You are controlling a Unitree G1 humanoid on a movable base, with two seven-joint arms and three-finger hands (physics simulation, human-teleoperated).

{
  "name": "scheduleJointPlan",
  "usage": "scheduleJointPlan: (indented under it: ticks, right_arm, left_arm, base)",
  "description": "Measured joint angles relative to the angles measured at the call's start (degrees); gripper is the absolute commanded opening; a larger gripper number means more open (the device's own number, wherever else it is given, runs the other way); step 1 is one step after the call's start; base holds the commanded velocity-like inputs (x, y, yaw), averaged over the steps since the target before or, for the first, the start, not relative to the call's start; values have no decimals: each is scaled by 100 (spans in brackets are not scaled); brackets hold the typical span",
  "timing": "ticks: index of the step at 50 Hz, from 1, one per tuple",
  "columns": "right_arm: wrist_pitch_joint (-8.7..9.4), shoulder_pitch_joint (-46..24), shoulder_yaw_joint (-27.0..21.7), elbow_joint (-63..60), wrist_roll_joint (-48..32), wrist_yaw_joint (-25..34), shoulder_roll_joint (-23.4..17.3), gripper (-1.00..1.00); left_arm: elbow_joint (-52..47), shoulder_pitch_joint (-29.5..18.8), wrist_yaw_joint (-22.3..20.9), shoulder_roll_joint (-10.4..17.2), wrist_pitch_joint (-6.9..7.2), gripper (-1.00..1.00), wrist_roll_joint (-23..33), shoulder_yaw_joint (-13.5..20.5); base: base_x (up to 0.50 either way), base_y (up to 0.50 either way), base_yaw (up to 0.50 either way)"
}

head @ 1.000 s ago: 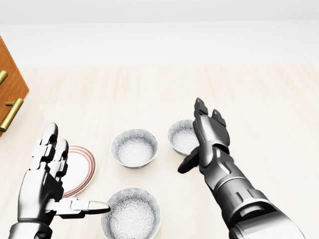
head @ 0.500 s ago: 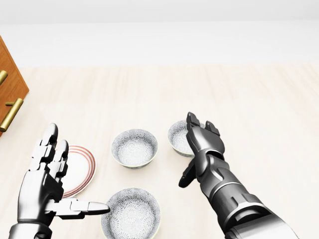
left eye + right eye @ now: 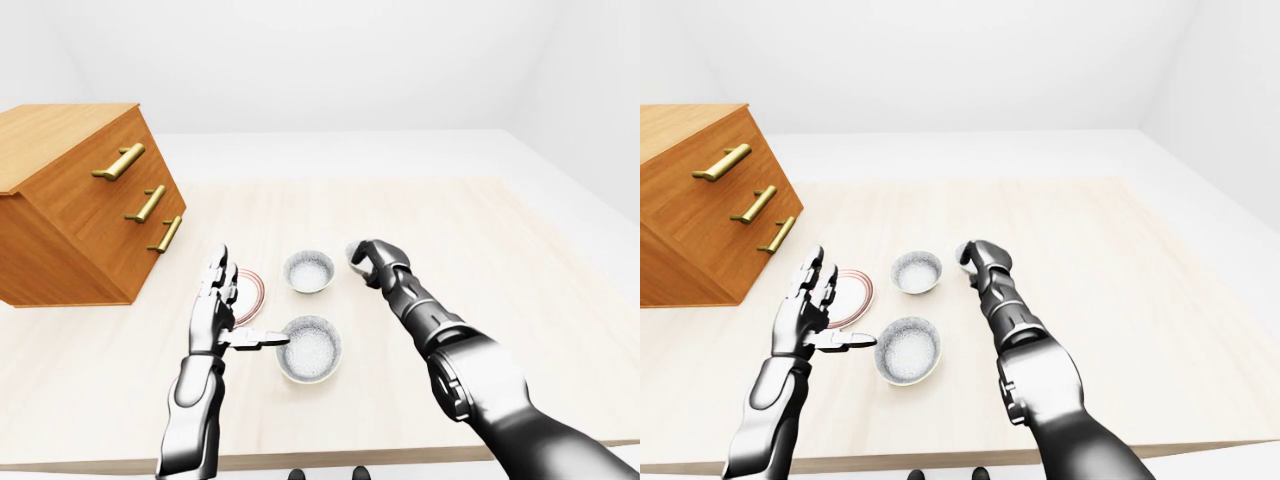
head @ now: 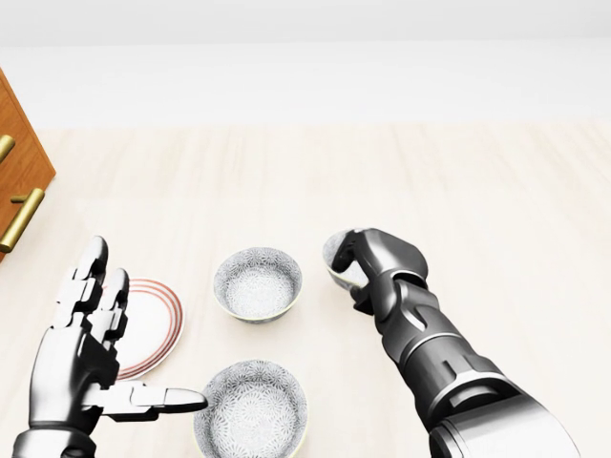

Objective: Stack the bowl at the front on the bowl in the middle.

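Bowl [image 4: 252,410] at head view's bottom — round, grey-speckled, pale rim, upright

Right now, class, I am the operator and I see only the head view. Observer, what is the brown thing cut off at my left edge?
Observer: The left-eye view shows more of it. It is a wooden drawer chest with three brass handles.
Operator: My bottom bowl is cropped. Is it at the table's edge?
Observer: No. The bottom bowl shows whole there, with a strip of bare table between it and the near edge.
Operator: Where does my left arm come from?
Observer: Its forearm rises from the near edge, to the left of that bowl, up to the open left hand.
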Motion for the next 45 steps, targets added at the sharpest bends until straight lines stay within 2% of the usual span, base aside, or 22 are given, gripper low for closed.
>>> scheduleJointPlan:
  ticks: [13,30,38,45]
  right_arm:
    - [0,-29,-83,44,209,-395,-45,-100]
    - [0,-196,-58,-1,531,-831,-120,-100]
    - [0,-243,170,-299,528,-1063,16,-100]
    - [0,58,430,-1028,394,-997,285,-100]
  left_arm:
    - [-52,13,-33,4,54,100,-52,41]
    - [25,-34,-17,7,53,100,-58,46]
    - [52,-47,-2,9,38,100,-61,42]
    - [56,-44,4,9,29,100,-63,39]
  base:
    - [0,0,0]
    - [0,0,0]
    - [0,0,0]
    - [0,0,0]
